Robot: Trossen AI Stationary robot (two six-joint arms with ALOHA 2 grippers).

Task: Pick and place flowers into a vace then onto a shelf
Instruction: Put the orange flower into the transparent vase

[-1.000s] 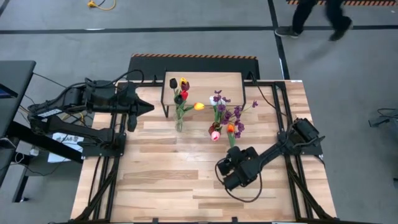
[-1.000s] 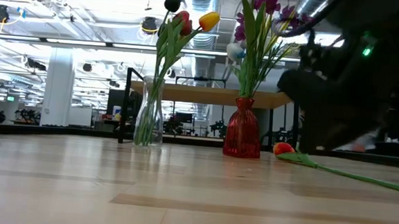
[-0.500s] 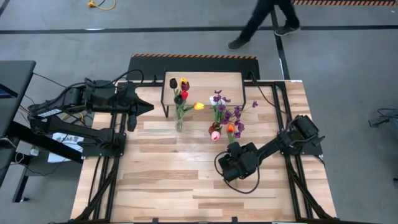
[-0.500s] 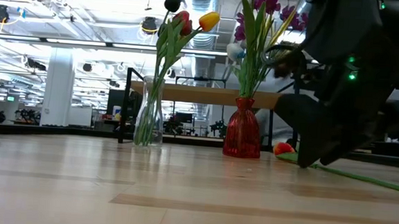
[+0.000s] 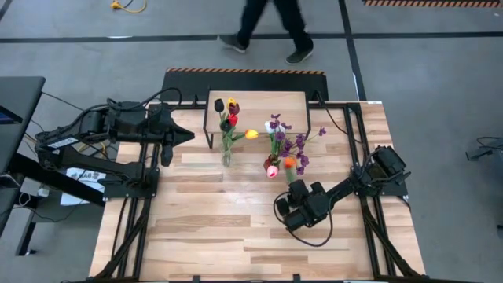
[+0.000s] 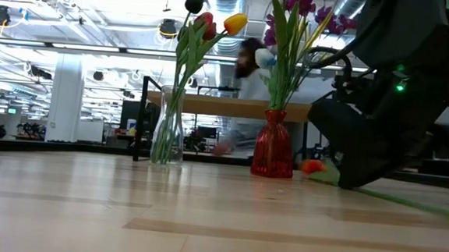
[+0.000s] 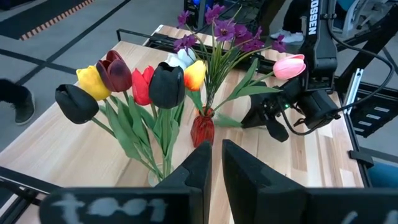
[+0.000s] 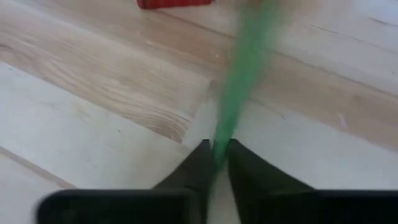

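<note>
The right gripper was low over the tabletop, just in front of the red vase, with its fingers drawn together on the green stem of a loose orange tulip. In the right wrist view the stem ran straight out from between the two dark fingertips, so the pinch sat on the stalk and well back from the bloom. The tulip head lay at table level beside the foot of the red vase.

Judged from its thin stalk and artificial make, the flower would be light and somewhat springy. The long free end would likely droop or swing once lifted. A hold on the stem seemed the sound choice, since the head looked soft and easily crushed. The smooth stalk might also twist in the pinch.

The left gripper waited at the far left of the table, its fingers pressed together and holding nothing. It faced the clear vase of tulips, which stood on the tabletop just in front of the shelf.

Several matters could not be settled. The stem was blurred in the right wrist view. In the high view the arm covered the grip and most of the stalk. Whether the stem had left the wood could not be told. A person crossed the floor beyond the table, cut off at the frame edge.
</note>
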